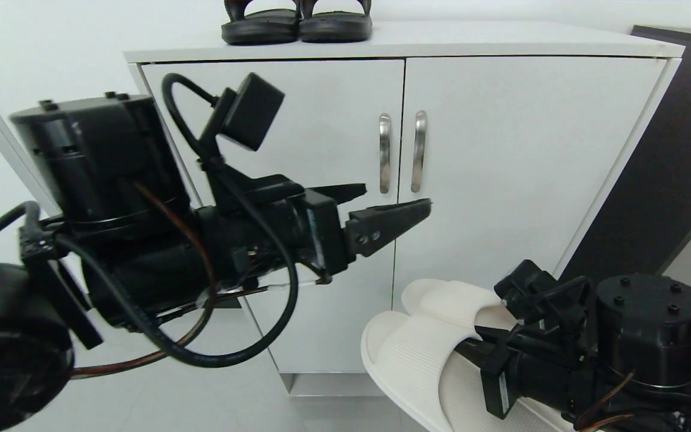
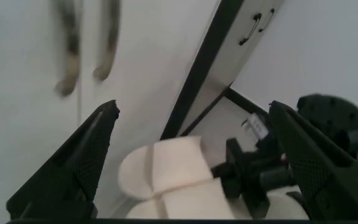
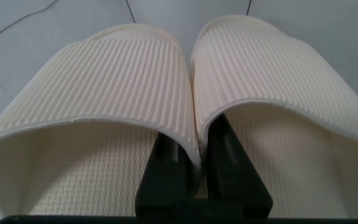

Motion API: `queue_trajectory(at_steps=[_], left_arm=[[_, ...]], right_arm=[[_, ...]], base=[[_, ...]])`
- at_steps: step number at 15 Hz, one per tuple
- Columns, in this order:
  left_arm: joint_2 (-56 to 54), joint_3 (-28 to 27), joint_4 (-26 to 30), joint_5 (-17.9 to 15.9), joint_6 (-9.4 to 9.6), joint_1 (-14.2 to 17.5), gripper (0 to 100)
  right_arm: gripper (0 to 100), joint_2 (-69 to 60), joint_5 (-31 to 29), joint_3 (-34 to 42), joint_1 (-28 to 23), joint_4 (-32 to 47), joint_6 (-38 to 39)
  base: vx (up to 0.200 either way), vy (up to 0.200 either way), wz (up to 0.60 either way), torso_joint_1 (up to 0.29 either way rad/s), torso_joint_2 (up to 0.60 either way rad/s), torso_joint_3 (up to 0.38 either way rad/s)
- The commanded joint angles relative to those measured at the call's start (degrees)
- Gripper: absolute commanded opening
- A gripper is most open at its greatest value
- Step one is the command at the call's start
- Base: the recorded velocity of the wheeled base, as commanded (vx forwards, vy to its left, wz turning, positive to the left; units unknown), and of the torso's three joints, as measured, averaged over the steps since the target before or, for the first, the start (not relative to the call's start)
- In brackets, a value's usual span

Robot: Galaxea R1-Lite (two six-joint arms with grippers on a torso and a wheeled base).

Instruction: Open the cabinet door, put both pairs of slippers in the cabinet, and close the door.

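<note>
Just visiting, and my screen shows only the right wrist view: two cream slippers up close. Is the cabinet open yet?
Observer: No, both cabinet doors are shut, metal handles side by side.
Visitor: Where's the other arm?
Observer: The left gripper is open, in front of the doors near the handles' lower ends.
Visitor: And the second pair?
Observer: Black slippers sit on the cabinet top.

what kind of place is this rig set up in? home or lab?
Probably an indoor entryway-type spot, home or a mock-up; I can't tell which. Cues: a white two-door cabinet with metal handles against a plain wall, black slippers on its top, and a pale tiled floor.
</note>
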Motion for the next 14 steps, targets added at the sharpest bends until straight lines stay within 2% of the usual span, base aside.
queue_trajectory(at_steps=[1, 3, 5, 7, 11, 12, 14], left_arm=[[6.85, -6.78, 0.34, 0.76, 0.01, -3.9, 100], [10.72, -12.32, 2.8, 0.76, 0.01, -3.82, 100], [12.13, -14.86, 4.65, 0.06, -0.16, -3.11, 100], [13.18, -17.59, 5.35, -2.84, -0.34, -2.06, 100], [10.89, -19.52, 9.31, -8.12, -1.39, -0.92, 100], [10.54, -20.75, 10.01, -8.12, -2.36, -0.3, 100], [10.54, -21.37, 10.19, -7.76, -2.36, 1.11, 100]], right_arm=[[0, -0.03, 0.01, 0.09, 0.02, 0.07, -0.05], [0, -0.03, 0.01, 0.18, 0.02, 0.07, -0.05], [0, -0.03, 0.01, 0.18, 0.02, 0.07, -0.05], [0, -0.12, 0.01, 0.45, -0.07, -0.02, -0.05], [0, -0.03, 0.1, 0.62, -0.07, 0.07, 0.03], [0, 0.14, 0.1, 0.62, -0.16, 0.07, 0.03], [0, 0.14, 0.1, 0.62, -0.16, 0.07, -0.05]], base=[[0.0, 0.0, 0.0, 0.0, 0.0, 0.0], [0.0, 0.0, 0.0, 0.0, 0.0, 0.0], [0.0, 0.0, 0.0, 0.0, 0.0, 0.0], [0.0, 0.0, 0.0, 0.0, 0.0, 0.0], [0.0, 0.0, 0.0, 0.0, 0.0, 0.0], [0.0, 0.0, 0.0, 0.0, 0.0, 0.0], [0.0, 0.0, 0.0, 0.0, 0.0, 0.0]])
